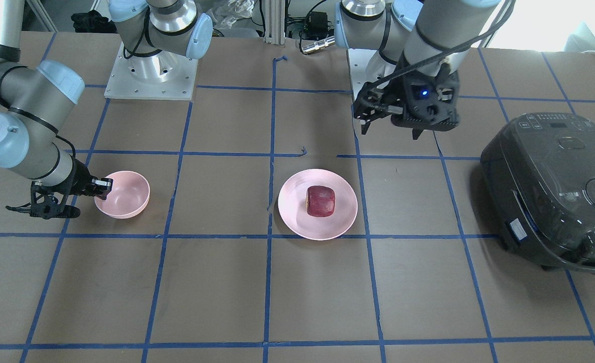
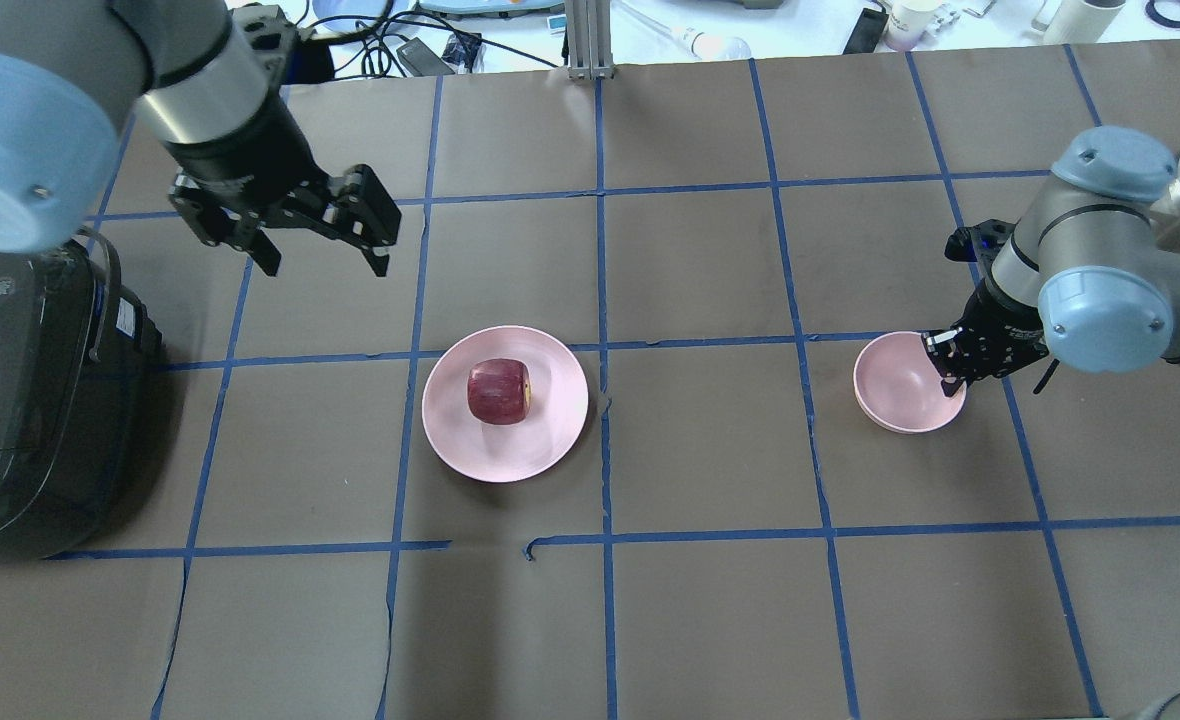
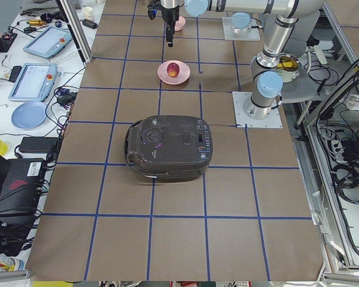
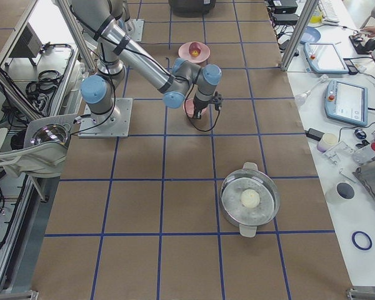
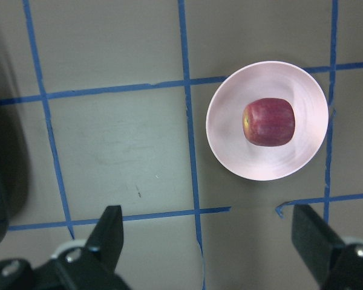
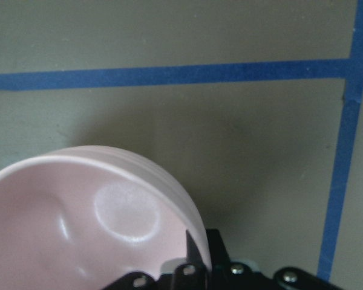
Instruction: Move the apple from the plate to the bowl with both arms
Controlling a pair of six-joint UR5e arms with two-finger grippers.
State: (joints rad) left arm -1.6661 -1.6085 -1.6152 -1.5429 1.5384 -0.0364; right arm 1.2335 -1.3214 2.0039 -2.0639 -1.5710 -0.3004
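Rice cooker (image 2: 30, 400): dark, glossy, rounded. Left gripper (image 2: 325, 262): black, jaws spread wide, empty, held above the table (image 2: 710, 600), which is matte brown with a blue tape grid. Plate (image 2: 460, 440): shallow, smooth, pale pink, carrying the blocky dark red apple (image 2: 498, 391) at its centre. Bowl (image 2: 900, 385): deep, round, pink, its rim pinched by the right gripper (image 2: 950, 375).

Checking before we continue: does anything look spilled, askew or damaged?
Nothing spilled. The dark red apple sits on the pale pink plate; the right gripper grips the small pink bowl by its rim. Only the blue tape grid has torn ends near the plate.
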